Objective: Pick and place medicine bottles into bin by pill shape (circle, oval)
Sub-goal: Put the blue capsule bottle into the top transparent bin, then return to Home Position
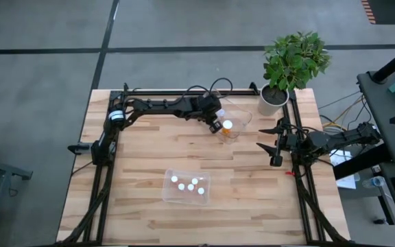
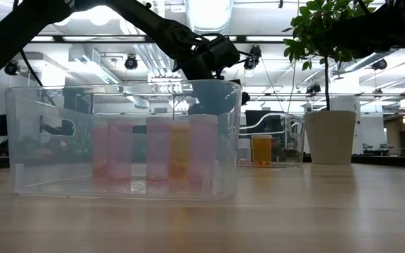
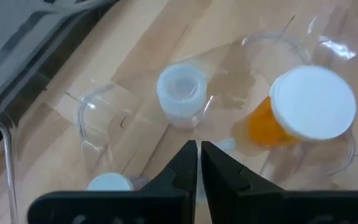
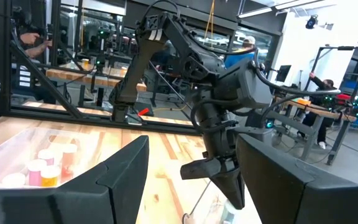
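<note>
Wooden desk (image 1: pixel 142 165). Near bin (image 1: pixel 186 186) holding five medicine bottles (image 1: pixel 189 186); far bin (image 1: pixel 237 118) holding orange bottle (image 3: pixel 303 112). Left gripper (image 3: pixel 199 155) above far bin, fingers closed, empty. Right gripper (image 1: pixel 276 146) parked at desk edge, fingers spread, empty.

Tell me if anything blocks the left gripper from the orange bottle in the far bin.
Nothing visible does. The left gripper, fingers shut, hovers above the far clear bin; the orange bottle stands beside it, and a clear white-capped bottle stands apart from it.
</note>
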